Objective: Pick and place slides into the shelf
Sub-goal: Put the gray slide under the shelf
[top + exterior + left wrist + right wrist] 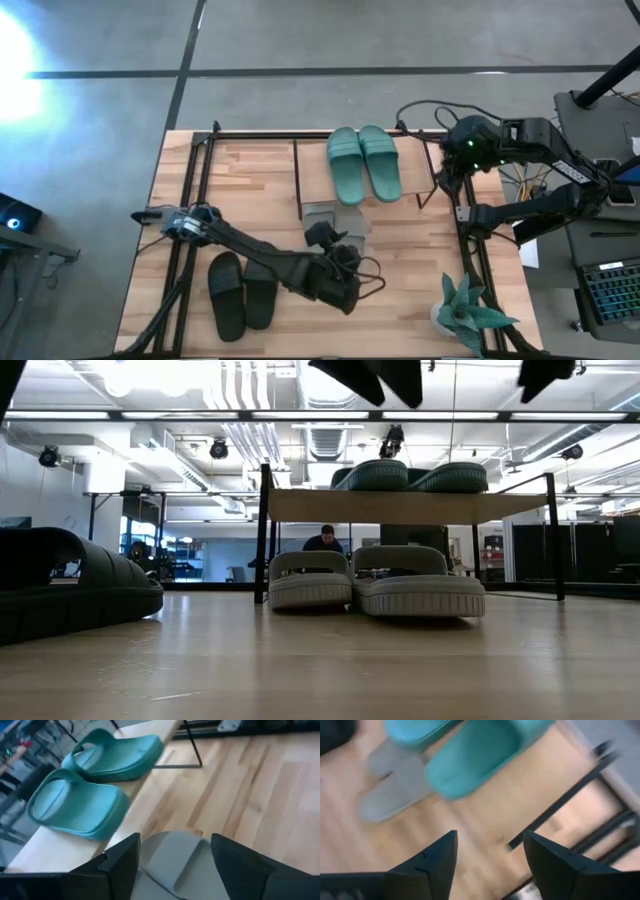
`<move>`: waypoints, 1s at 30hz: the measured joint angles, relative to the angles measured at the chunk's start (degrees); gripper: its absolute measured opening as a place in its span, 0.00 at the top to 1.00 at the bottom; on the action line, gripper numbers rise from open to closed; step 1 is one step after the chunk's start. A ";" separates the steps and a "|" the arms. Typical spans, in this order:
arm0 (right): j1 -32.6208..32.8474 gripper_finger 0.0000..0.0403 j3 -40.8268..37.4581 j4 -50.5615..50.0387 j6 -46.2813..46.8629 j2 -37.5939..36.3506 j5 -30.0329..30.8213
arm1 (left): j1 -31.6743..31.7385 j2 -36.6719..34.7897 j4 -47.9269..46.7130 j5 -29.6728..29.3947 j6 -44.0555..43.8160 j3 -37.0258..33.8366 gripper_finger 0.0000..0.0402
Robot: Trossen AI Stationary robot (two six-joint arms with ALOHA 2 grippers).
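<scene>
High view: teal pair point(363, 163) side by side on shelf point(312, 168) top plank, soles down — top tier filled.
Grey pair: point(335, 219) tucked under shelf front edge, heels protruding toward table centre; in low view, both grey slides point(375, 582) standing on table surface beneath plank point(400, 506), touching each other — lower tier filled.
Black pair: point(241, 292) flat on table point(250, 190) near front-left, well apart from shelf — not yet placed.
Left gripper: point(322, 236) well above grey heels, arm reaching in from left rail. Left wrist view — fingers point(120, 862) spread, grey slide point(172, 857) visible between them, nothing pinched; reads as a release position after seating the grey pair.
Right gripper: point(490, 865) above shelf's right end, off to table's right side. Right wrist view — fingers spread and empty, teal slide point(480, 755) and grey slide point(395, 785) beyond them; arm in motion.
Low view: black slide point(75, 585) at left foreground, resting on table.
Task stage: two of three pairs at shelf; black pair remaining.
Next requirement: free space on shelf appears limited — placement spot for black pair cannot be determined.
</scene>
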 joint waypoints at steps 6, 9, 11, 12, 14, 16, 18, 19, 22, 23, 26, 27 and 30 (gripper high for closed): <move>8.42 0.65 -3.83 -0.03 9.51 -2.76 -6.37 | -0.25 -5.00 -5.27 1.38 -6.46 -0.16 0.63; 14.52 0.78 -7.32 1.99 14.88 -3.31 -7.09 | -0.41 -7.25 -10.13 2.34 -9.30 -0.63 0.79; 18.56 0.87 -10.47 5.12 17.76 -3.47 -7.20 | -0.32 -8.57 -12.46 3.10 -10.65 -1.32 0.91; 20.43 0.90 -12.24 7.55 18.78 -3.43 -7.27 | -0.37 -9.23 -13.74 3.73 -11.31 -1.73 0.95; 24.06 0.96 -16.04 13.19 21.05 -3.32 -7.45 | -0.58 -11.16 -15.34 4.95 -12.85 -2.64 0.98; 27.20 0.97 -19.97 18.68 22.68 -2.79 -7.56 | -1.14 -12.87 -16.99 5.53 -15.28 -3.48 0.98; 29.75 0.97 -23.62 23.65 24.16 -2.47 -8.58 | -1.88 -14.20 -20.04 5.67 -17.58 -3.97 0.99; 30.81 0.97 -25.54 25.87 25.17 -2.11 -9.16 | -2.25 -14.51 -21.75 5.73 -19.11 -4.07 1.00; 33.65 0.97 -30.41 33.45 28.53 -1.05 -10.10 | -3.14 -15.48 -28.59 5.88 -24.83 -4.32 1.00; 34.59 0.97 -31.92 35.51 29.91 -0.63 -10.04 | -3.32 -15.84 -30.37 5.83 -26.54 -4.51 1.00; 37.06 0.97 -35.79 44.43 33.79 0.93 -10.10 | -4.35 -16.48 -35.60 5.87 -30.53 -5.84 1.00; 37.82 0.97 -37.11 47.52 35.05 1.64 -10.08 | -4.54 -16.65 -36.19 6.06 -31.28 -6.46 1.00; 39.12 0.97 -40.48 58.61 37.83 4.75 -10.05 | -5.24 -17.46 -36.74 6.86 -31.91 -9.26 1.00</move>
